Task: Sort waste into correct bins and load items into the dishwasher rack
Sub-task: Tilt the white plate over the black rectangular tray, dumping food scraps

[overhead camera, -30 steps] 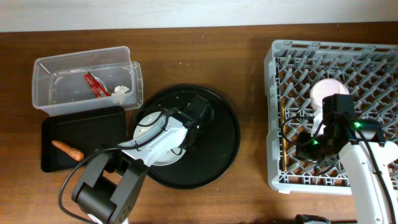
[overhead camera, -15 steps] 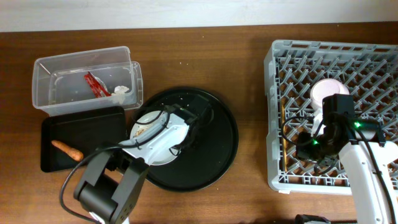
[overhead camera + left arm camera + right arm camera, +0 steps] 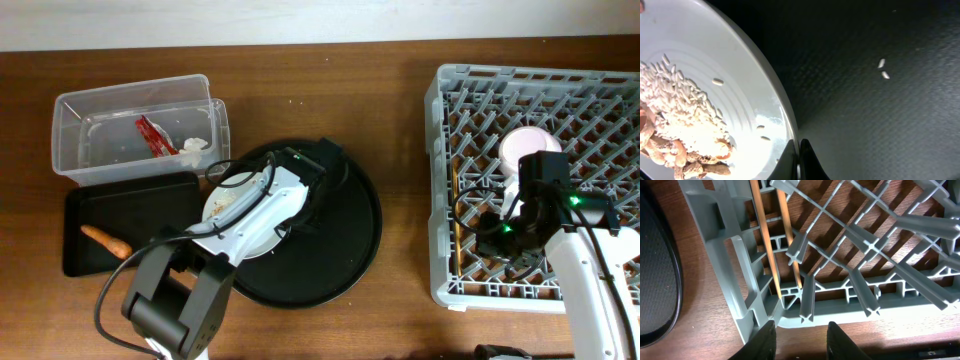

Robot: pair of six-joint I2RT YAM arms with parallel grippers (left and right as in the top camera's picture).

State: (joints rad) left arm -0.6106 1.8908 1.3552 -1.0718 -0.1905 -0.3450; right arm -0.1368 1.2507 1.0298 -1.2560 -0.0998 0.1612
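Leftmost, a carrot stick [image 3: 106,240] lies in the shallow black tray [image 3: 150,203], near the clear tub [image 3: 132,91] holding a red wrapper [image 3: 152,137] and tissue [image 3: 195,146]. The left gripper [image 3: 799,152] pinches the rim of the plate [image 3: 737,75] of rice [image 3: 677,107] and scraps [image 3: 670,150] over the round black tray [image 3: 345,250]. Rightward, the right gripper [image 3: 801,339] gapes above chopsticks [image 3: 765,242] in the dishwasher rack [image 3: 442,150].
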